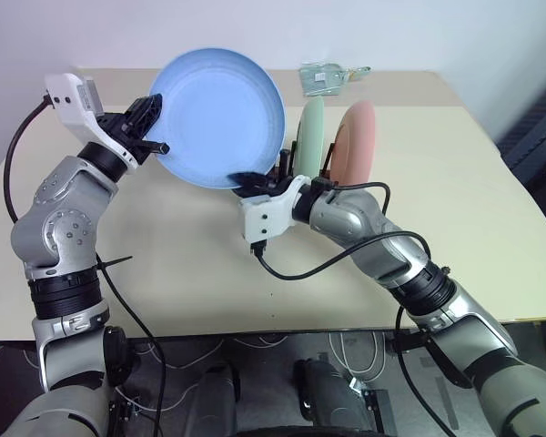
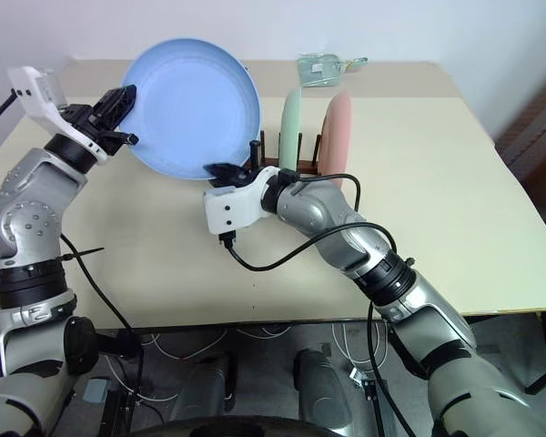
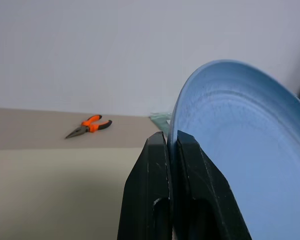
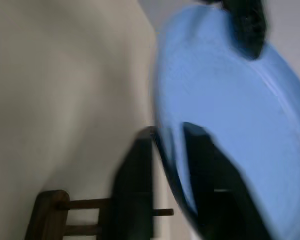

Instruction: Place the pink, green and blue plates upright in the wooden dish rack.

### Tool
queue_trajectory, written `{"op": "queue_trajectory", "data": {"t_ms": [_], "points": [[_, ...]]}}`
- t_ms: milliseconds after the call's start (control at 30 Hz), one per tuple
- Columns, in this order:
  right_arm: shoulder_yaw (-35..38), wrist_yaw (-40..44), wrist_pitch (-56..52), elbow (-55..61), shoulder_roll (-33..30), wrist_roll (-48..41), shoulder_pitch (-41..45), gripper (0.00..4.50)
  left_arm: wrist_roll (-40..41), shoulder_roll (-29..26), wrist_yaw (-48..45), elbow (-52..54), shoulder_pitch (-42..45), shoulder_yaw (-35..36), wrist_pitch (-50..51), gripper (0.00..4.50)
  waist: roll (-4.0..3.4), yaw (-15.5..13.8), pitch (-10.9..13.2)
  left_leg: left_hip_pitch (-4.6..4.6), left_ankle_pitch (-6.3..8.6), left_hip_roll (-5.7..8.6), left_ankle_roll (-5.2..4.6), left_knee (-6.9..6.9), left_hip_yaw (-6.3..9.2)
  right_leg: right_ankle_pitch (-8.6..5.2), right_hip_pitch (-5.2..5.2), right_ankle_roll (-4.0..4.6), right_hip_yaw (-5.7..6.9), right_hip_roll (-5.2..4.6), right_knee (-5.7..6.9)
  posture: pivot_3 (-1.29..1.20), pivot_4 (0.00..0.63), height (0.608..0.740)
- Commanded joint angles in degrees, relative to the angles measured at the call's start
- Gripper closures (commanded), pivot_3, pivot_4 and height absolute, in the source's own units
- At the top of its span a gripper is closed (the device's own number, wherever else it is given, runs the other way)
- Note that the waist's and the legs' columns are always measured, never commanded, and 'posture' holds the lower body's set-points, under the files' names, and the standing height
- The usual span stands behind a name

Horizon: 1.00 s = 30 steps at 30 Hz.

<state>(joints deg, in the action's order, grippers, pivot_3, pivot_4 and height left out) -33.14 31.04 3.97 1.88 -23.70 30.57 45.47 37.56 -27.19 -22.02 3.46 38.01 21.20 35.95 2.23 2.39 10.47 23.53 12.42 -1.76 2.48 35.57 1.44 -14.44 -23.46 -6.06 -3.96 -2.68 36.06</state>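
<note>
Two grippers are at the blue plate (image 1: 220,116) at once, the left one keeping it raised above the beige table (image 1: 164,246) and tilted with its hollow face turned toward the head camera. On the robot's left, the left gripper (image 1: 160,145) is pinching the plate's rim; in the left wrist view its two black fingers (image 3: 157,185) are standing almost together, with only the thin blue edge between them. On the lower edge of the plate, the right gripper (image 1: 251,178) is clamping down too: the right wrist view is showing one dark finger (image 4: 135,185) behind the plate and the other across its face, the rim passing between them, still closing and not yet tight on it.

Behind and just to the right of the right gripper, the wooden dish rack (image 2: 266,157) is sitting on the table, its dark pegs showing beside the blue plate's lower edge. Standing upright in it are the green plate (image 1: 310,135) and, one step further right, the pink plate (image 1: 356,141), close together but apart. The blue plate is hanging over the rack's left end without resting in a slot.

Farther back on the table, orange-handled pliers (image 3: 88,126) are lying near the wall, and a pale green dustpan (image 1: 326,76) is lying at the far edge.
</note>
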Motion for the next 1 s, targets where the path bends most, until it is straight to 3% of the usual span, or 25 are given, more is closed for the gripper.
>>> {"op": "queue_trajectory", "data": {"t_ms": [33,67,200,267,367,467,533,700,1000], "points": [[1.8,-2.5,2.9,1.8,0.1,3.4,1.4,4.5,2.5,0.2,1.0,0.5,1.0,2.0,0.9,3.84,0.01,0.0,0.0,0.0,0.0,0.0,0.0,0.0,0.0,0.0,0.0,0.0,0.0,0.0,0.01,0.0,0.15,0.732],[1.9,-3.0,3.4,1.7,0.2,4.5,1.4,4.5,2.8,0.4,1.3,0.3,1.4,2.2,0.9,3.55,0.0,0.0,0.0,0.0,0.0,0.0,0.0,0.0,0.04,0.01,0.0,-0.01,0.01,0.01,0.01,0.0,0.15,0.732],[2.4,-5.0,4.6,1.3,0.5,7.7,1.6,4.5,3.4,1.7,5.7,-3.8,5.7,6.8,-4.2,1.66,0.01,0.0,0.0,0.0,-0.02,0.0,0.03,0.0,0.07,0.01,0.0,-0.01,0.02,0.02,0.02,0.0,0.15,0.732],[3.5,-6.5,5.2,1.3,0.9,8.0,1.7,4.5,-0.2,-0.2,9.3,-9.7,8.3,10.3,-11.1,1.66,0.02,0.0,0.0,0.0,-0.03,0.0,0.04,0.0,0.07,0.01,0.0,-0.01,0.02,0.02,0.02,0.0,0.15,0.732],[6.9,-8.8,5.4,2.2,3.9,3.1,0.8,4.5,-10.5,-5.8,11.6,-18.6,7.5,8.9,-21.2,1.66,0.02,0.8,0.0,-0.06,-0.03,0.0,0.05,-0.08,0.02,0.03,-0.06,-0.03,-0.02,0.04,0.03,0.0,0.15,0.732],[12.4,-9.1,3.0,4.5,11.6,-9.8,-1.7,4.5,-19.6,-9.7,11.6,-27.9,4.2,4.2,-29.7,1.66,0.02,0.7,0.0,-0.18,-0.19,0.0,0.29,-0.44,0.08,0.02,-0.06,-0.03,0.02,0.05,0.07,0.0,0.15,0.732],[14.9,-7.3,0.1,6.0,16.4,-18.3,-3.9,4.5,-21.4,-9.1,8.1,-29.8,1.2,1.4,-32.7,1.66,0.01,0.2,0.0,-0.18,-0.19,-0.01,0.29,-0.51,0.12,0.03,-0.04,-0.02,0.06,0.05,0.09,0.0,0.15,0.732],[21.7,-5.1,-12.7,10.0,27.6,-40.3,-7.9,4.5,-19.5,-3.2,-6.7,-22.3,-11.1,-7.2,-33.3,1.66,0.06,-1.3,0.0,-0.01,-0.21,0.02,0.34,-0.39,0.12,0.05,0.03,0.02,0.19,-0.12,-0.02,0.0,0.15,0.732],[29.3,-13.7,-25.9,13.3,36.0,-59.5,-8.0,4.5,-21.1,0.0,-13.0,-12.3,-20.8,-13.8,-30.1,1.66,-0.03,-1.1,0.0,-0.06,-0.23,-0.12,0.38,-0.5,0.12,0.0,-0.1,0.4,0.21,-0.13,0.0,0.0,0.15,0.732]]}}
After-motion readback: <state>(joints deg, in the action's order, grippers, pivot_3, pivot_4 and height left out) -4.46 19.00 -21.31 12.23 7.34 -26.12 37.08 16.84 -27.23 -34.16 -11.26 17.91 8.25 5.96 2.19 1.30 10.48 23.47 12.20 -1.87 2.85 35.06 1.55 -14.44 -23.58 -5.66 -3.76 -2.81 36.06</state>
